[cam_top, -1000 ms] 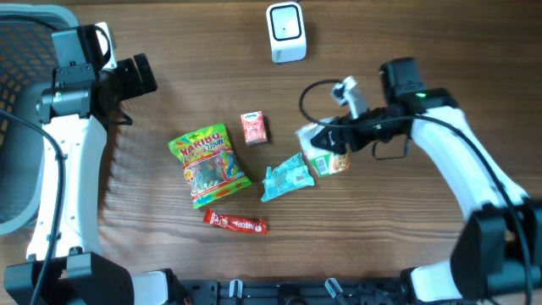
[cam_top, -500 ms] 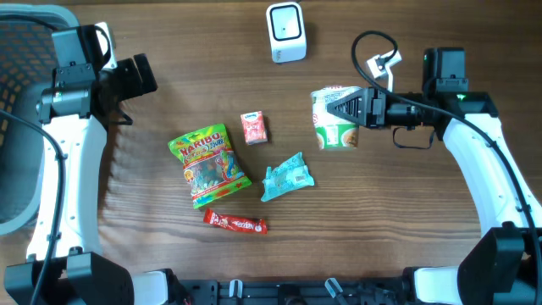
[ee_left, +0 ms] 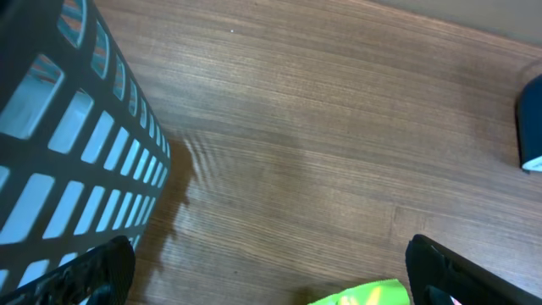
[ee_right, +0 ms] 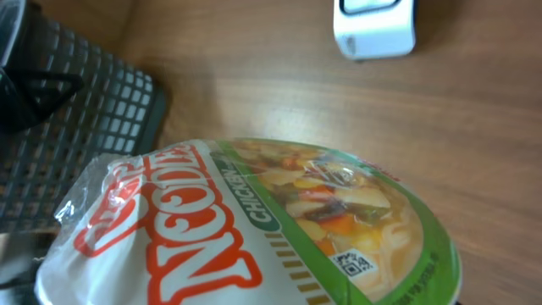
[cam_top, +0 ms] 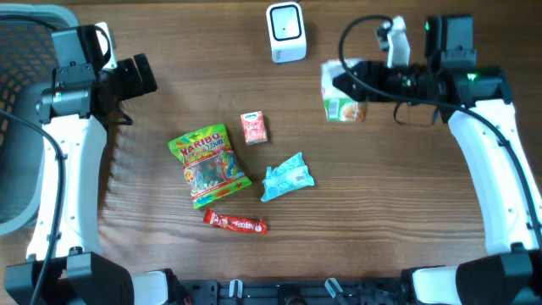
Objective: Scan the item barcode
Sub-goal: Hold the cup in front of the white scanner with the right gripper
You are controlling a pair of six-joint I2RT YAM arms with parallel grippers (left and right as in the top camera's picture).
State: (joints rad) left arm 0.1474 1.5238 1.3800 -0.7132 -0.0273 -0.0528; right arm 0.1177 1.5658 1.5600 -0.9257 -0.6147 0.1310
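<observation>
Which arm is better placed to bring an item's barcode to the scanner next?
Right. The right gripper grips the cup noodles close beside the white scanner. The left gripper is open and empty, over by the basket.

I see the noodle cup (cam_top: 343, 108) just right of the scanner (cam_top: 285, 32), and the basket (cam_top: 17, 51) far left. Mid-table, left to right: gummy bag (cam_top: 207, 165), small box (cam_top: 254, 127), pouch (cam_top: 286, 176). The bar (cam_top: 235, 223) lies in front of the bag.

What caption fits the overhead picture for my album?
Right hand holds a noodle cup near the white scanner.
</observation>
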